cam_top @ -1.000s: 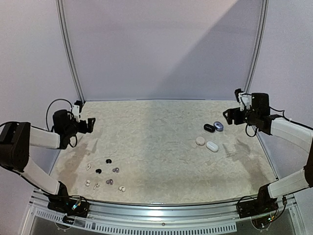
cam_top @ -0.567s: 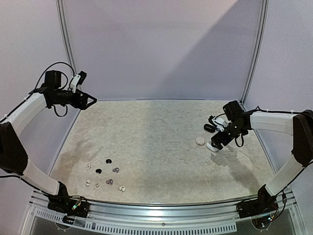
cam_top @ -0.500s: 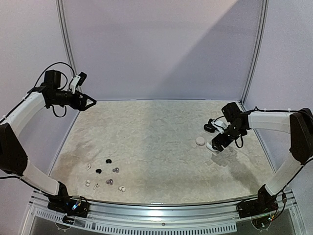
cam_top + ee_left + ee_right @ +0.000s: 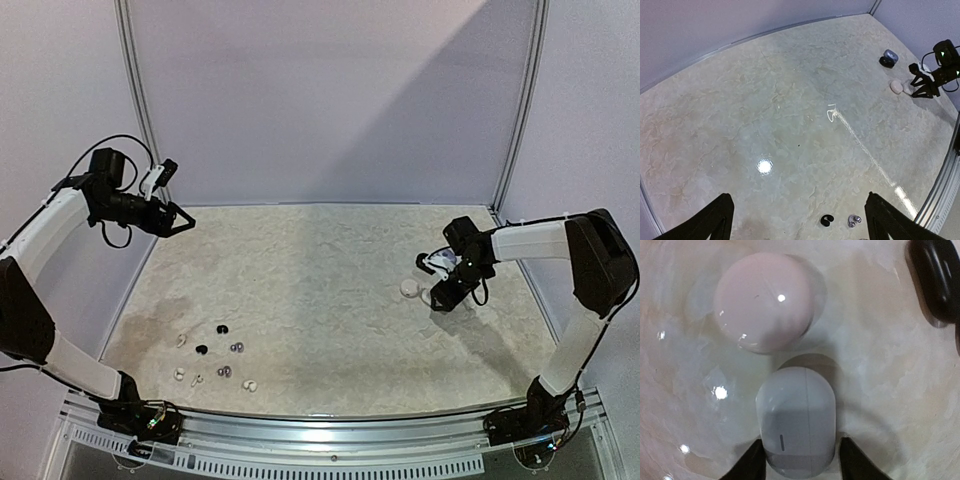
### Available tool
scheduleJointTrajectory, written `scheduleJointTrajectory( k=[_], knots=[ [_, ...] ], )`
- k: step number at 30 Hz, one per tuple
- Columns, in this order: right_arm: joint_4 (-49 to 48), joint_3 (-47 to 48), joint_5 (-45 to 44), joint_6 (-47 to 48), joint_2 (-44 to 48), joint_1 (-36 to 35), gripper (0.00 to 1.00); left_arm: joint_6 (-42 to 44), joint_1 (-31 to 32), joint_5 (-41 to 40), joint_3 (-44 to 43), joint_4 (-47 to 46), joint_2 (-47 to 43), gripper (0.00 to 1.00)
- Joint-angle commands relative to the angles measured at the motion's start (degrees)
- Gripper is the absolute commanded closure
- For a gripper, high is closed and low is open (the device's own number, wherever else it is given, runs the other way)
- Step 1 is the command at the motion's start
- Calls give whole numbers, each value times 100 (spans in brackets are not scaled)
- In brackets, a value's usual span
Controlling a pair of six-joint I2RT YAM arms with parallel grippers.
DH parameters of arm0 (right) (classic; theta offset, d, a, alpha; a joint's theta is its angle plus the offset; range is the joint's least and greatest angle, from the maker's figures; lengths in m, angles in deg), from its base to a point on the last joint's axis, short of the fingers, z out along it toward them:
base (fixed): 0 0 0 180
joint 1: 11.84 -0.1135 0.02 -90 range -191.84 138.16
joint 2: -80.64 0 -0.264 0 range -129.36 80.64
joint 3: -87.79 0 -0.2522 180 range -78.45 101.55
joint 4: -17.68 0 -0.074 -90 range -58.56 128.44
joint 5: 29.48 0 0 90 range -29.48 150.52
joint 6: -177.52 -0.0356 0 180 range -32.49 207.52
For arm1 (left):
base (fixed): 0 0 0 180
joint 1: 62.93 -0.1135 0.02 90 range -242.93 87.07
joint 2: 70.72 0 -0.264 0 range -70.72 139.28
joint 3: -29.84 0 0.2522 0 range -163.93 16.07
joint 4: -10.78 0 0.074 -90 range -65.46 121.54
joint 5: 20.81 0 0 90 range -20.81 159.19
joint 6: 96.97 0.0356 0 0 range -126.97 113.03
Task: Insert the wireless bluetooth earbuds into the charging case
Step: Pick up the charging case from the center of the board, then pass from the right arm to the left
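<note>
Several tiny earbuds, white, black and grey, lie scattered at the front left [image 4: 221, 328]; a black one [image 4: 826, 220] and a grey one [image 4: 854, 220] show in the left wrist view. My right gripper [image 4: 440, 297] is down on the table at the right. Its jaws straddle a white pill-shaped charging case [image 4: 796, 420], closed-lidded. The left finger [image 4: 752, 462] touches the case's side. A thin gap remains at the right finger [image 4: 852, 462]. My left gripper [image 4: 178, 222] hangs open, high over the back left corner, holding nothing.
A round cream case [image 4: 409, 288] lies just left of the white one, almost touching it [image 4: 765, 300]. A black case [image 4: 425, 262] sits behind them [image 4: 935, 280]. The table's right rail [image 4: 535, 300] runs close to the right arm.
My right arm came down from the right edge onto the white case, and its jaws narrowed around it. My left arm rose from lower down to high at the back left.
</note>
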Motion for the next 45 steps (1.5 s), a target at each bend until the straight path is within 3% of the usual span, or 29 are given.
scheduleJointTrajectory(
  k=[1, 4, 9, 13, 17, 23, 30, 34, 37, 40, 45],
  knots=[
    [-172, 120, 231, 52, -172, -42, 59, -107, 21, 44, -60, 263, -77, 7],
    [-215, 115, 264, 121, -140, -112, 70, -109, 24, 120, -88, 382, -99, 8],
    [-242, 209, -189, 264, 229, -514, 77, -86, 24, 481, -205, 660, -194, 10],
    [-894, 254, -1399, 520, 1215, -1623, 77, -47, 74, 1050, -423, 1005, -275, 13],
    [-2479, 386, -1999, 1404, 1607, -3097, 78, -96, 374, 1590, -542, 1257, -235, 18],
    [-3656, 1428, -2233, 2326, 700, -4329, 79, 55, 1545, 1632, -972, 1770, -20, 16],
    [-4026, 2193, -2207, 2697, -215, -4814, 79, -113, 2481, 1704, -1147, 1761, 271, 14],
    [-3981, 2307, -2142, 2597, -252, -4870, 79, -148, 2705, 1533, -1071, 1631, 382, 23],
    [-3936, 2340, -2163, 2577, -261, -4889, 79, -180, 2847, 1421, -1064, 1566, 466, 36],
    [-3928, 2350, -2119, 2556, -267, -4897, 79, -197, 2950, 1303, -1078, 1525, 530, 41],
    [-3952, 2385, -2081, 2531, -305, -4901, 79, -237, 2975, 1228, -1083, 1465, 568, 63]
  ],
)
